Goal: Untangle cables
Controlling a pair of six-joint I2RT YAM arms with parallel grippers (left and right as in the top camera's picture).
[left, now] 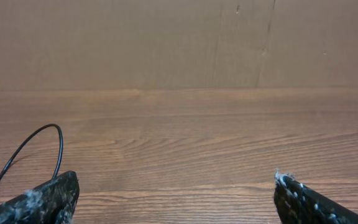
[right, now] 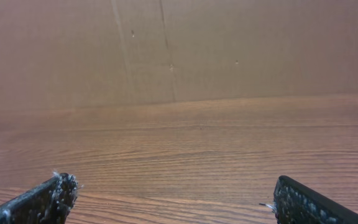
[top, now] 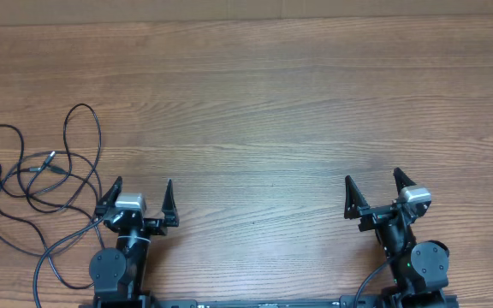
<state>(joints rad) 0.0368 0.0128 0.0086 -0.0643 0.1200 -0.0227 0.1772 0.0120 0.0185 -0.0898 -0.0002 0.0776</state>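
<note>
Thin black cables (top: 45,184) lie in a loose tangle of loops at the left of the wooden table, with small silver-tipped plugs (top: 50,157) near the middle of the pile. My left gripper (top: 141,186) stands open just right of the tangle, nothing between its fingers. One cable loop (left: 39,146) shows past its left fingertip in the left wrist view. My right gripper (top: 371,180) is open at the front right, far from the cables, over bare wood (right: 185,155).
A brown cardboard wall (left: 166,43) runs along the table's far edge. Thicker black wires (top: 368,287) run from the right arm's base at the front edge. One strand (top: 58,257) curves down beside the left arm's base.
</note>
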